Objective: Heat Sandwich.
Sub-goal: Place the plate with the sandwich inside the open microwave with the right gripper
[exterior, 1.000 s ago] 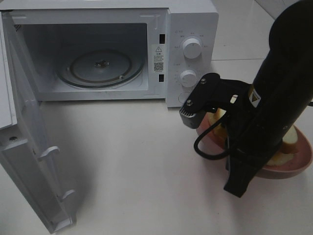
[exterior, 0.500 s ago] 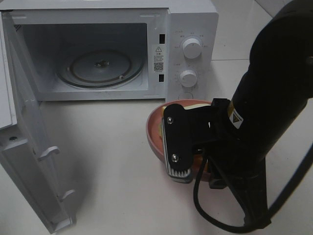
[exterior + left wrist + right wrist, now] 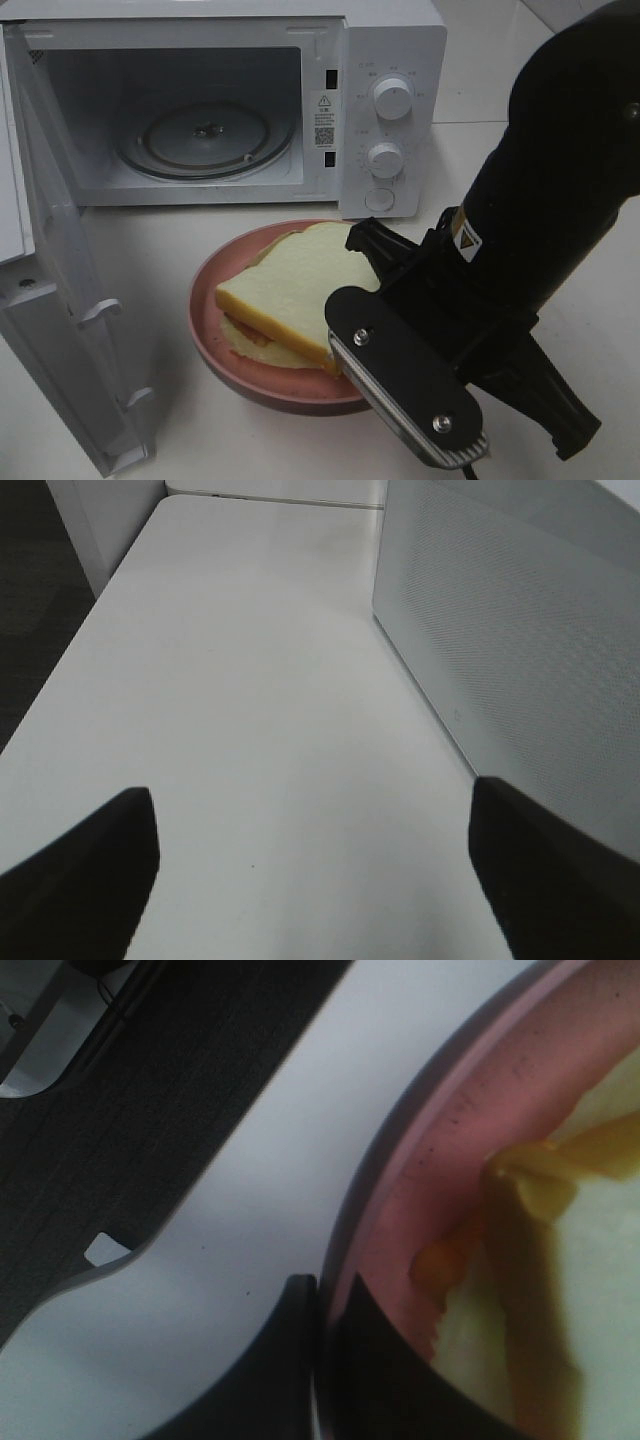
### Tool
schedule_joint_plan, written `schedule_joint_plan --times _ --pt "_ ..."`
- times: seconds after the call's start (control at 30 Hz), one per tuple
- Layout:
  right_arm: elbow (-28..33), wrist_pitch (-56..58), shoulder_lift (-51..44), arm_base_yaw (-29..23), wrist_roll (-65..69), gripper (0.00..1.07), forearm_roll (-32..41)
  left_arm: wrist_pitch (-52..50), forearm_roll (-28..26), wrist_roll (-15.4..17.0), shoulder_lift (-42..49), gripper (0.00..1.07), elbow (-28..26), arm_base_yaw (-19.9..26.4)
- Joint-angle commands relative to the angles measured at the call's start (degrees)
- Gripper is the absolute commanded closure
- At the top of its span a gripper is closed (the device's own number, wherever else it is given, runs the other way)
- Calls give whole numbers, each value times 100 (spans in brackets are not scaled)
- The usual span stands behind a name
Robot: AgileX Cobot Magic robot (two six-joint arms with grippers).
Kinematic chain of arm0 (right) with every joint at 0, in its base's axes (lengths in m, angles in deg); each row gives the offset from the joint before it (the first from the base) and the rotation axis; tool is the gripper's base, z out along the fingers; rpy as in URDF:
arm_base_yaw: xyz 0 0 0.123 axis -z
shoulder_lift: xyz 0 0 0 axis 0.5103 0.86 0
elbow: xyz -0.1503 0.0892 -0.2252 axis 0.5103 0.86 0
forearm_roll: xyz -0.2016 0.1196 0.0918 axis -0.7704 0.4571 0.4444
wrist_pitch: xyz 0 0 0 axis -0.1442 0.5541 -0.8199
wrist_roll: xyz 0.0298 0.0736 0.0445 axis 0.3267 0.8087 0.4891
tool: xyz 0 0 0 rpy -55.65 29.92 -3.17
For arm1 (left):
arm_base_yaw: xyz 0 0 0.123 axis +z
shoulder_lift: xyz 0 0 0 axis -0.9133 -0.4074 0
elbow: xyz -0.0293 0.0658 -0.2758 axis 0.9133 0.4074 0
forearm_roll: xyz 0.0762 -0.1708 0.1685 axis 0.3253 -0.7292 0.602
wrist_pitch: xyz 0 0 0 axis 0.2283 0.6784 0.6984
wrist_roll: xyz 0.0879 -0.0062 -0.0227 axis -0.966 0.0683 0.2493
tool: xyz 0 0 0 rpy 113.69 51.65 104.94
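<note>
- Pink plate (image 3: 212, 342) is in front of the microwave (image 3: 395, 50), just before its open cavity. Whether it touches the table (image 3: 250, 440) cannot be told.
- Pale bread tops the sandwich (image 3: 295, 285), which lies on that plate and covers most of it. Orange-red filling shows along the edge turned away from the microwave.
- White microwave door (image 3: 60, 330) stands wide open on the side away from the dials, with the glass turntable (image 3: 205, 135) visible inside.
- Black right arm (image 3: 545, 200) reaches down in front of the microwave's dial side.
- Right gripper (image 3: 322, 1360) has its jaws clamped on the plate's rim on the side farthest from the open door. One finger is outside the rim and the other inside, beside the bread.
- Left gripper (image 3: 315, 880) has its jaws wide apart with only bare table between them.
</note>
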State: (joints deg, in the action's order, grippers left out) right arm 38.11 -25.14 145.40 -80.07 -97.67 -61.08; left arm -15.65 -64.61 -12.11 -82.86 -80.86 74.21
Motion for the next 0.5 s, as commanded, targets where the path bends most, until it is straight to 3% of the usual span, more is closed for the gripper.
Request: schedule_joint_plan --times 0.03,0.5 --pt "0 -201 -74 -17 -395 107 132 -74 -11 17 97 26 23 -23" --pt "0 -533 -74 -11 -189 107 52 -74 -11 17 97 26 23 -23"
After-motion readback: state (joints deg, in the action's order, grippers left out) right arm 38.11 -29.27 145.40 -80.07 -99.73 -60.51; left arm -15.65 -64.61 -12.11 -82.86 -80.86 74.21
